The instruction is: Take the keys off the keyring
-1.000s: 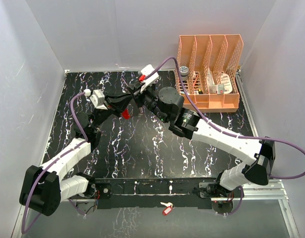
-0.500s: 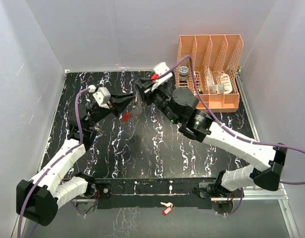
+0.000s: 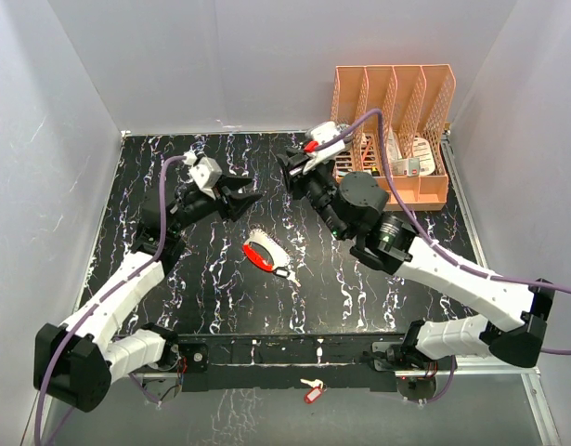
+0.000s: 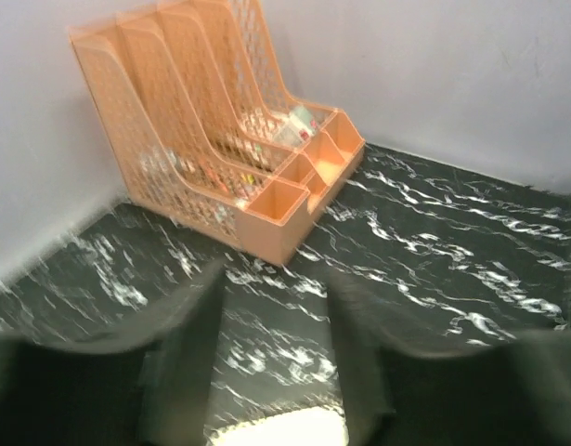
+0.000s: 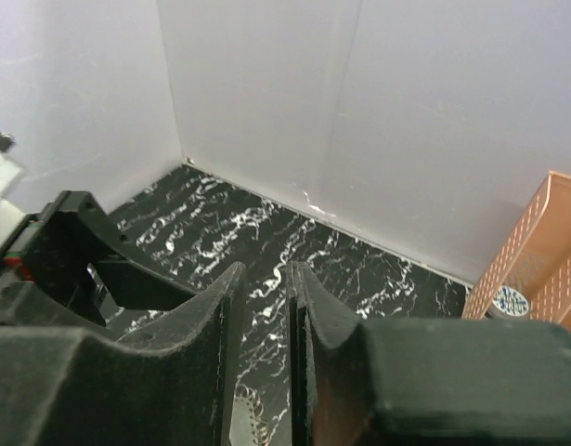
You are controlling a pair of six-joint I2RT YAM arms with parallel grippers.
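The keys [image 3: 269, 247], a small silvery bunch, lie flat on the black marbled table [image 3: 220, 307] with the keyring's red crescent [image 3: 257, 257] along their near side. Neither gripper touches them. My left gripper [image 3: 248, 203] hangs open above and to the left of them; its wrist view is blurred, with empty space between the fingers [image 4: 188, 344] and a pale blob [image 4: 278, 429] at the bottom edge. My right gripper [image 3: 285, 175] is up behind the keys, its jaws a narrow gap apart and empty [image 5: 266, 269]. A pale bit of the bunch [image 5: 239, 429] shows below them.
An orange mesh file rack [image 3: 392, 139] holding small items stands at the back right, close to the right arm. Grey walls close in the table on three sides. A lone key with a red tag [image 3: 310, 391] lies on the frame by the arm bases.
Both grippers opened and drew apart, the right arm moving right. The keys and red keyring, held up between them a second ago, now lie on the table.
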